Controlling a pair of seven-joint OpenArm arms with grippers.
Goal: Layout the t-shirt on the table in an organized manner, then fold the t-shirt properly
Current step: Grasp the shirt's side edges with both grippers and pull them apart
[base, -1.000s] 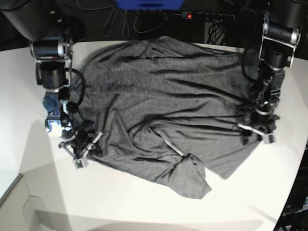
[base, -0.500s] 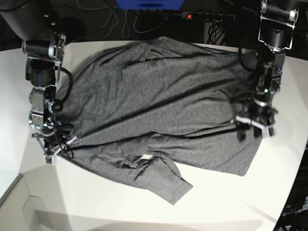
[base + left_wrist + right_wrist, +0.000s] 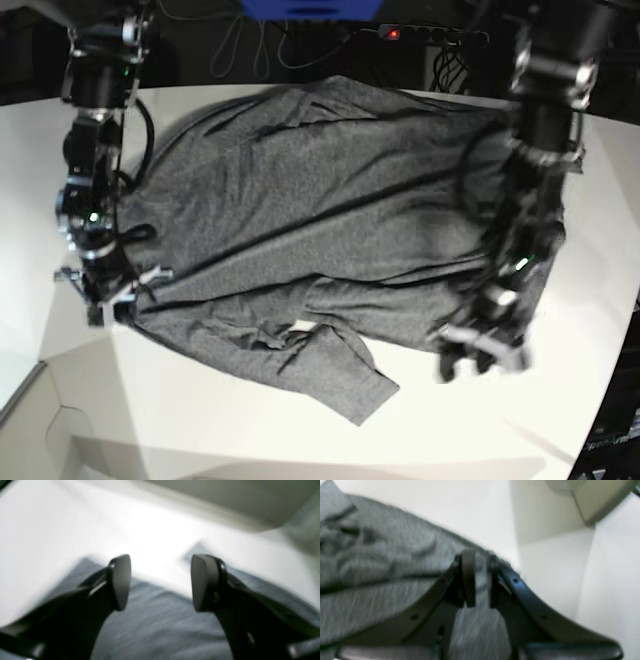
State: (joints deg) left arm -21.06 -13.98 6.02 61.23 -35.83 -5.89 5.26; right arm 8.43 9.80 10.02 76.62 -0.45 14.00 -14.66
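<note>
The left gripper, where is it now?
In the base view the left gripper is at the lower right, open, over the t-shirt edge.

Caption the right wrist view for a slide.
Right gripper above the grey shirt's edge over the white table.

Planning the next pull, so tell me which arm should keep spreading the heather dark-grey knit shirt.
Neither yet. The right gripper is nearly shut but empty above the heather dark-grey knit shirt; the left gripper is open, holding nothing.

Robotics lab setting: two arms mounted at a white table (image 3: 300, 440), power strip (image 3: 430, 34) and loose cables (image 3: 245, 45) along the far edge.
</note>
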